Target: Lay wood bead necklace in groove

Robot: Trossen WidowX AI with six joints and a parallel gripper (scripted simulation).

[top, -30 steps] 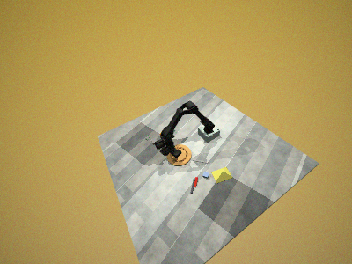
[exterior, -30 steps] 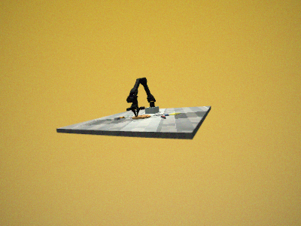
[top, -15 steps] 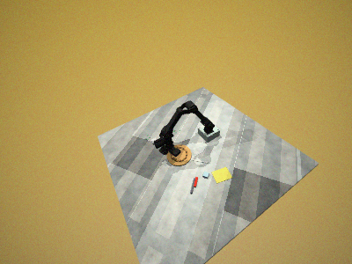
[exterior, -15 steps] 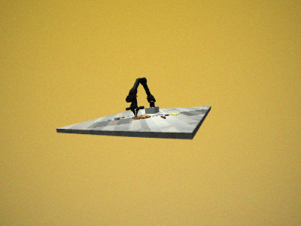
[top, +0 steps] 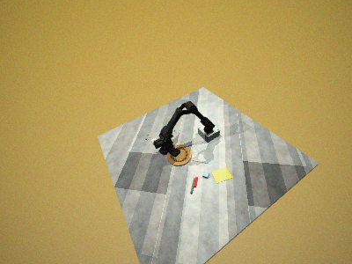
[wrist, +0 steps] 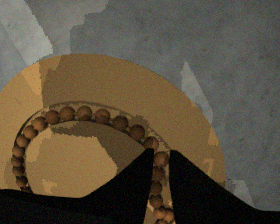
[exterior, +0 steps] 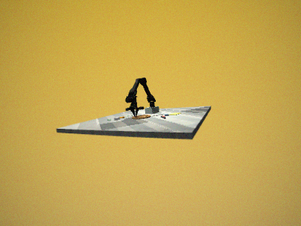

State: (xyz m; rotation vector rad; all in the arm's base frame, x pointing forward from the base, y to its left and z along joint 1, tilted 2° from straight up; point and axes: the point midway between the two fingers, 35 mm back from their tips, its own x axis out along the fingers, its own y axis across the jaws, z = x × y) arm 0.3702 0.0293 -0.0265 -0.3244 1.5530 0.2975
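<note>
The round wooden bead board (wrist: 125,85) (top: 185,158) (exterior: 142,117) lies flat on the grey table, left of the arm's base. The wood bead necklace (wrist: 84,113) lies as an arc of brown beads in the board's circular groove. It runs from the left side over the top and down the right side. My gripper (wrist: 161,155) (top: 170,151) (exterior: 134,114) is low over the board's edge. Its dark fingers are shut on the necklace's right-hand strand, and beads show in the narrow gap between them. The lower part of the ring is hidden behind the fingers.
The arm's grey base (top: 209,133) stands right of the board. A red pen (top: 194,185), a small light blue block (top: 205,175) and a yellow pad (top: 222,174) lie in front of it. The patterned grey table (top: 264,158) ends in sharp edges all around.
</note>
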